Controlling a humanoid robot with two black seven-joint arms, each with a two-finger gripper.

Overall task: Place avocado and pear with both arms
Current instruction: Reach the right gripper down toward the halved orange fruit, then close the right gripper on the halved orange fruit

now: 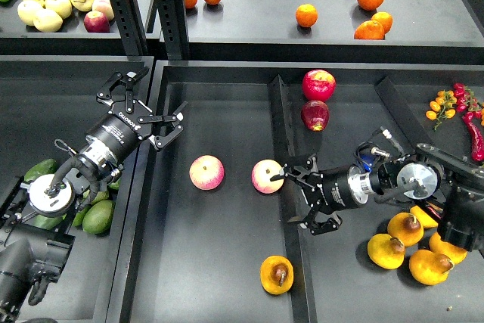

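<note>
A pear (277,274), a whole orange-yellow one with a brown top, lies near the front of the middle tray (227,96). More pears (406,229) lie in the right bin beside my right arm. A green oval avocado (98,217) lies in the left bin with other green fruits, partly hidden by my left arm. My left gripper (151,102) is open and empty above the middle tray's left edge. My right gripper (292,200) is open and empty over the divider, above the pear. Its upper finger is next to a pink-yellow apple (267,176).
A second pink-yellow apple (206,172) lies in the middle tray. Two red apples (318,85) sit in the right compartment. Chillies (475,130) lie at the far right. The back shelf holds oranges (306,15) and pale apples (45,5).
</note>
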